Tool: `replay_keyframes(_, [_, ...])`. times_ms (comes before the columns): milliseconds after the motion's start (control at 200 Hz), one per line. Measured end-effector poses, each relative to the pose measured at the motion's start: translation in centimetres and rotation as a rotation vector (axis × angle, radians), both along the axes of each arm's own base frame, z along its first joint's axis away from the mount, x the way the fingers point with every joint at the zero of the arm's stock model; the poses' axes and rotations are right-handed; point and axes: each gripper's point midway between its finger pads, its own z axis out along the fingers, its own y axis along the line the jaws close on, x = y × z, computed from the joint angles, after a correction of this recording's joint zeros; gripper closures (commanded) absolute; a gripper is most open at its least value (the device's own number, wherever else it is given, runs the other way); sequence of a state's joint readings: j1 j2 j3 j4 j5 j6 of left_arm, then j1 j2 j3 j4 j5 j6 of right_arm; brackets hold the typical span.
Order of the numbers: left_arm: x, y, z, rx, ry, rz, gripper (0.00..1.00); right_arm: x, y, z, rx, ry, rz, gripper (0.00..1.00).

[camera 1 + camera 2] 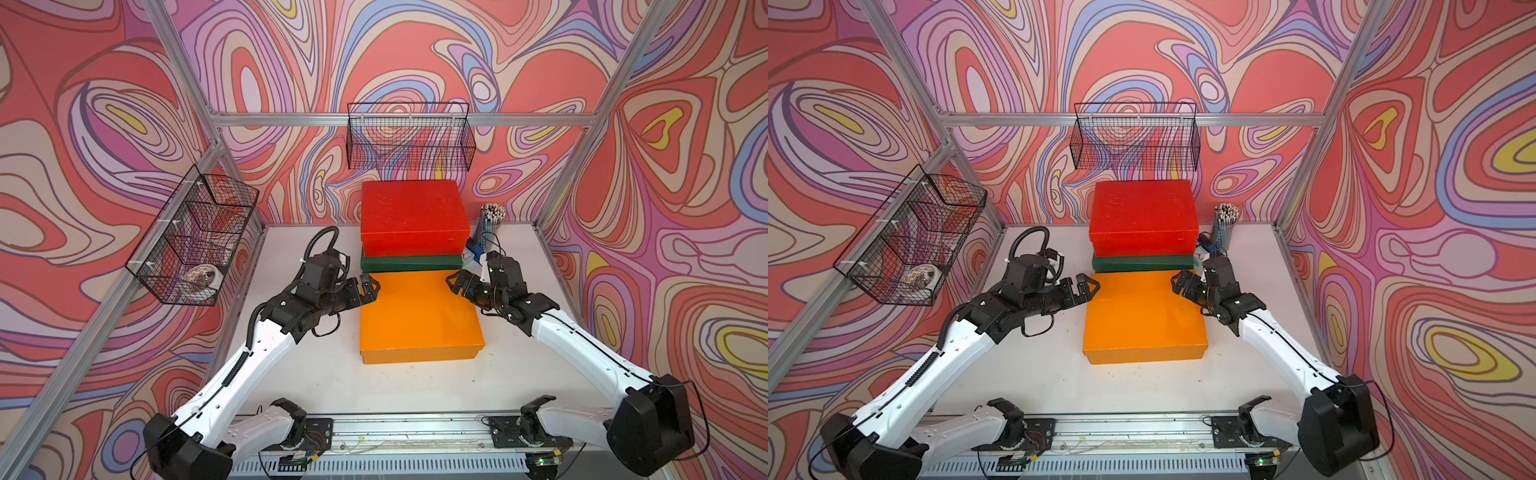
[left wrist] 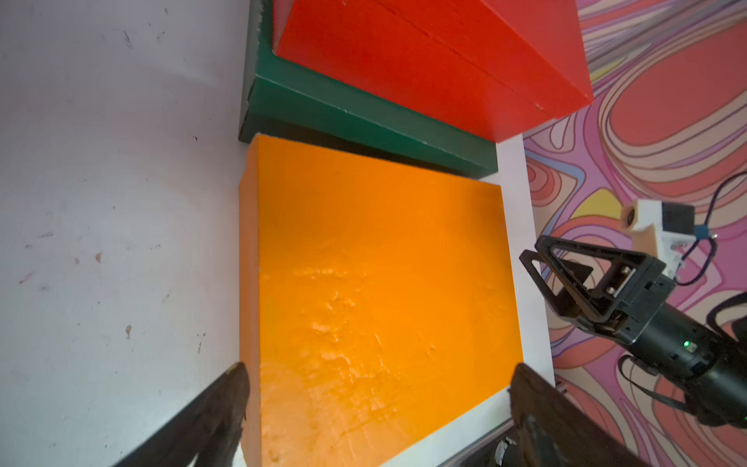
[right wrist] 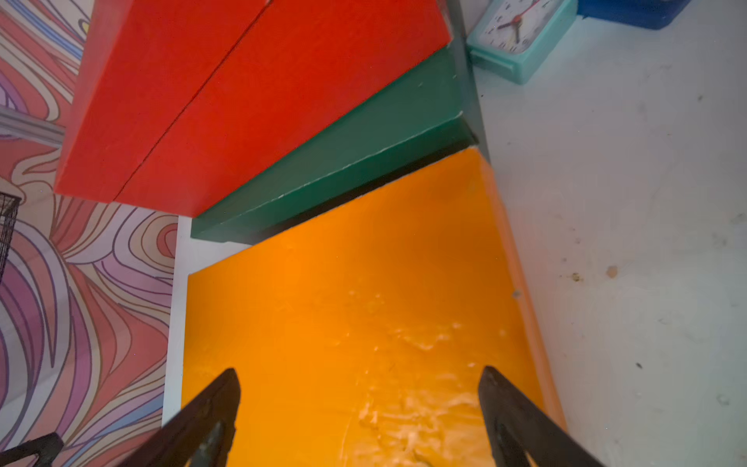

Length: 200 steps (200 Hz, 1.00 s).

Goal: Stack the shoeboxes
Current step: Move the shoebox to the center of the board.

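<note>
While your left gripper (image 1: 370, 287) and right gripper (image 1: 454, 282) hang spread and empty at the rear corners of the orange lidded cardboard shoebox (image 1: 419, 318), centre of the worktop (image 1: 316, 374), treat it as likely light, hollow, too wide for one claw: clamp its side walls between both. Red cardboard shoebox (image 1: 411, 212) sits on dark green cardboard shoebox (image 1: 411, 263), rear edge.

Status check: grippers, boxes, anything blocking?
Open, empty: left gripper, right gripper, flanking orange box. Stack: red box on green box; orange on table, unstacked. Nearby clock not blocking.
</note>
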<state>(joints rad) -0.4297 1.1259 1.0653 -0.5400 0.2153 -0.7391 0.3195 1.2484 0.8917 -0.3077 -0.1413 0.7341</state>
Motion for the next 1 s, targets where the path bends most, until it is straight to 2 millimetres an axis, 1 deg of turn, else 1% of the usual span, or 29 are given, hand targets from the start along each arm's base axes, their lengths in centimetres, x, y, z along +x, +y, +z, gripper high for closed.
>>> replay_keyframes(110, [3.6,1.7,-2.3,-0.002,0.028,0.061,0.00,2.5,-2.4,-1.8,-0.021,0.034,-0.068,0.10])
replay_keyframes(205, [5.7,1.6,-4.8,0.007,0.066,0.052,0.01,4.5,-3.7,-3.9,-0.044,0.072,-0.094,0.15])
replay_keyframes(265, [6.6,1.0,-6.3,0.010,0.091,0.030,0.01,5.3,-3.6,-5.2,-0.048,0.095,-0.082,0.18])
replay_keyframes(341, [7.2,0.3,-7.8,0.002,0.121,0.001,0.02,5.6,-3.0,-6.7,-0.039,0.125,-0.055,0.18])
replay_keyframes(391, [7.3,-0.3,-8.5,-0.014,0.141,-0.019,0.03,5.8,-2.6,-6.7,-0.022,0.118,-0.039,0.18])
replay_keyframes(466, [7.3,-1.1,-8.8,-0.054,0.135,-0.045,0.03,5.4,-2.2,-6.7,-0.004,0.111,-0.021,0.18])
replay_keyframes(521, [6.8,-1.7,-9.2,-0.082,0.133,-0.060,0.04,4.6,-2.0,-7.0,0.017,0.116,-0.008,0.18])
replay_keyframes(566, [6.0,-2.1,-10.1,-0.096,0.148,-0.074,0.04,3.8,-1.7,-7.2,0.035,0.115,0.005,0.19])
replay_keyframes(691, [2.5,-3.0,-13.4,-0.117,0.231,-0.104,0.04,1.4,-1.0,-7.3,0.067,0.117,0.032,0.20])
replay_keyframes(751, [0.9,-3.2,-14.2,-0.116,0.254,-0.111,0.04,0.5,-0.7,-7.3,0.072,0.113,0.039,0.20])
replay_keyframes(796, [0.3,-3.2,-14.0,-0.116,0.244,-0.112,0.04,-0.3,-0.7,-7.3,0.071,0.111,0.038,0.20])
replay_keyframes(946, [-1.6,-3.3,-11.1,-0.133,0.154,-0.122,0.03,-2.5,-0.8,-7.2,0.078,0.103,0.028,0.20])
replay_keyframes(1002, [-2.2,-3.1,-10.5,-0.143,0.136,-0.119,0.03,-3.3,-0.8,-7.2,0.086,0.103,0.026,0.20])
